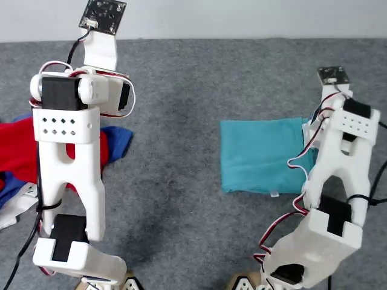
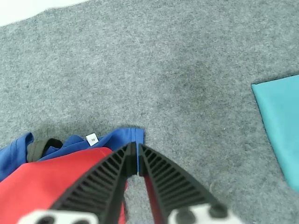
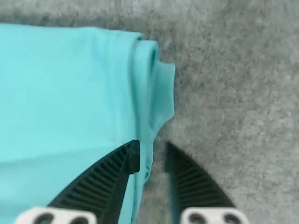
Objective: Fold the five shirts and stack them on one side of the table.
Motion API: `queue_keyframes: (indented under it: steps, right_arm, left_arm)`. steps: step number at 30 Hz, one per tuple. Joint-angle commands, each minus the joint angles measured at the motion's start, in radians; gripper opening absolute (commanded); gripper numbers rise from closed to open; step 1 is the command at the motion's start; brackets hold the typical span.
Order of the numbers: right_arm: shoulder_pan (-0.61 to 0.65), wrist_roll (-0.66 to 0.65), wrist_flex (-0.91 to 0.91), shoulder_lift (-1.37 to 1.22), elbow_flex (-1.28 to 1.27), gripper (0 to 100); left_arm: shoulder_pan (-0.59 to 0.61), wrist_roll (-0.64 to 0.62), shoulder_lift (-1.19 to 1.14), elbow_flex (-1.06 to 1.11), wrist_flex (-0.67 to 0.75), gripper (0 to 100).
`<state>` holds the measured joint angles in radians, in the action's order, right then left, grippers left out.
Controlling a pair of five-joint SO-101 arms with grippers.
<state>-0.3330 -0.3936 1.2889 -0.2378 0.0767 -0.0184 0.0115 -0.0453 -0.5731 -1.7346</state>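
Red shirt (image 1: 18,151) and blue shirt (image 2: 117,137) are heaped at left, and our left gripper (image 2: 137,158) sits there with jaws pressed together, perhaps nipping the blue hem. Folded teal shirt (image 1: 260,154) lies right, right gripper (image 3: 152,156) slightly spread at its edge; next, we reckon, spread the blue one flat

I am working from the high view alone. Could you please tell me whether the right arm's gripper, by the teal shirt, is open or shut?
Observer: The right gripper is open, with one finger over the teal shirt and the other over the grey mat beside it.
Operator: Thank you. And the left one?
Observer: The left gripper is shut, its tips at the edge of the blue shirt, next to the red shirt.
Operator: How does the teal shirt's edge look under the right arm?
Observer: Folded layers show there, and a bunched part sticks out onto the mat.
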Motion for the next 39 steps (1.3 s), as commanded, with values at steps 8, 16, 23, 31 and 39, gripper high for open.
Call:
queue_keyframes:
  steps: [8, 16, 23, 31, 39]
  right_arm:
    - [0.165, 0.072, 0.162, 0.067, 0.094, 0.6]
    - [0.097, 0.063, -0.119, -0.093, 0.095, 0.9]
    - [0.018, -0.043, -0.263, -0.286, 0.103, 0.9]
    - [0.107, 0.002, 0.050, -0.140, 0.229, 0.9]
    - [0.257, 0.040, 0.351, -0.042, 0.230, 0.9]
  left_arm:
    - [0.002, 0.011, 0.120, 0.025, -0.021, 1]
    - [0.005, 0.012, 0.295, 0.231, -0.020, 1]
    - [0.005, 0.012, 0.371, 0.340, -0.018, 1]
    - [0.003, 0.012, 0.371, 0.346, -0.017, 1]
    - [0.003, 0.012, 0.379, 0.346, -0.018, 1]
